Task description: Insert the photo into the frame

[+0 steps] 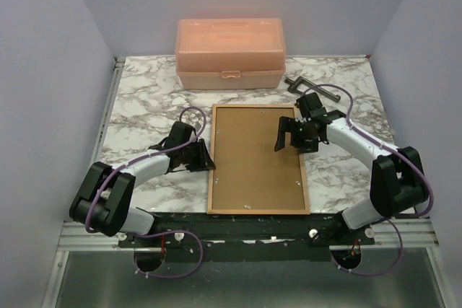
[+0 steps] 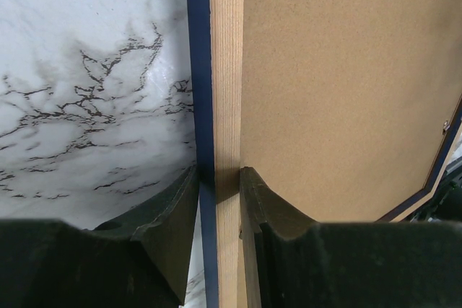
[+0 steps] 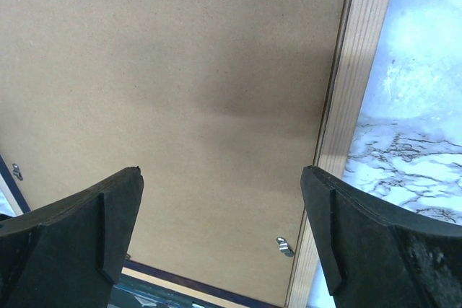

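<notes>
Top cam: the frame (image 1: 258, 210) lies back-up on the marble table (image 1: 144, 106), centre, btwn the two arms, w/ the brown backing board (image 1: 256, 156) sitting inside its tan rails. Left gripper (image 1: 207, 155) is at the frame's left rail, approx mid-length. Right gripper (image 1: 287, 135) hangs over the board's far-right part. A peach plastic box (image 1: 231, 52) stands at the far edge, lid down, apart from the frame. A dark clamp-like tool (image 1: 315, 89) lies just right of the box; can't tell what it is.

Left wrist cam: jaws narrow. The fingers (image 2: 170, 229) sit either side of the left rail, one against the navy outer face, the other on the inner side by the board. Both touch, so I read it as pinching the rail.

Right wrist cam: jaws wide, fingers (image 3: 108, 229) far apart above the board, gripping nothing. Can't tell if the tips touch it. The frame's right rail runs along the right w/ marble beyond. A small metal turn clip (image 3: 285, 245) sits by that rail.
</notes>
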### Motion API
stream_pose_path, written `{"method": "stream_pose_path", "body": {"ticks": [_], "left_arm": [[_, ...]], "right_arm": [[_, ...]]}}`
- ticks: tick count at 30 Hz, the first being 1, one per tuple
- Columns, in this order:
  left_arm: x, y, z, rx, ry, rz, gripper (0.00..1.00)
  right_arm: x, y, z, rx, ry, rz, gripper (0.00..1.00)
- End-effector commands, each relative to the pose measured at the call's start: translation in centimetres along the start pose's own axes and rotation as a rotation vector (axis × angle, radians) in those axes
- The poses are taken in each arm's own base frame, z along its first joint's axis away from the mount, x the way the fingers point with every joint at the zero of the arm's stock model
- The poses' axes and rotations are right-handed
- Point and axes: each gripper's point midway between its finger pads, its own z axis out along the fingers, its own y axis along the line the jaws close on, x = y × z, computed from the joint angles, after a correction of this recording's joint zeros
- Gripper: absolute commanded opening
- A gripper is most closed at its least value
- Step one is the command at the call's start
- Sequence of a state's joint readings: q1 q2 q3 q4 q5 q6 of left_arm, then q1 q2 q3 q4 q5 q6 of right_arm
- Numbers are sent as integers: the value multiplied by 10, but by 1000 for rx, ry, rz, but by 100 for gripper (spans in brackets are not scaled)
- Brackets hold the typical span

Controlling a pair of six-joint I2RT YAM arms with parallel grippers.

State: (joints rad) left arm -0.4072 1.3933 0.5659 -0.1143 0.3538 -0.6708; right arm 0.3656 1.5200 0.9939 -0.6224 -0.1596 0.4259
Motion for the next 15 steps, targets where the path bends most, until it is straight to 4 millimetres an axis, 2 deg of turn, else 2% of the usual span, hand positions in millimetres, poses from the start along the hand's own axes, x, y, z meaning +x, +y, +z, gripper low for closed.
{"method": "stream_pose_path", "body": {"ticks": [1, 4, 9, 15], "left_arm": [[8, 10, 5, -51, 27, 8, 33], [8, 11, 5, -51, 27, 9, 41], [8, 8, 5, -41, 26, 12, 51], [8, 8, 4, -45, 24, 16, 54]], "right_arm": [[-14, -3, -12, 47, -62, 3, 100], [-17, -19, -14, 123, -95, 31, 100], [-16, -41, -13, 147, -97, 106, 100], [-7, -57, -2, 127, -57, 168, 100]]}}
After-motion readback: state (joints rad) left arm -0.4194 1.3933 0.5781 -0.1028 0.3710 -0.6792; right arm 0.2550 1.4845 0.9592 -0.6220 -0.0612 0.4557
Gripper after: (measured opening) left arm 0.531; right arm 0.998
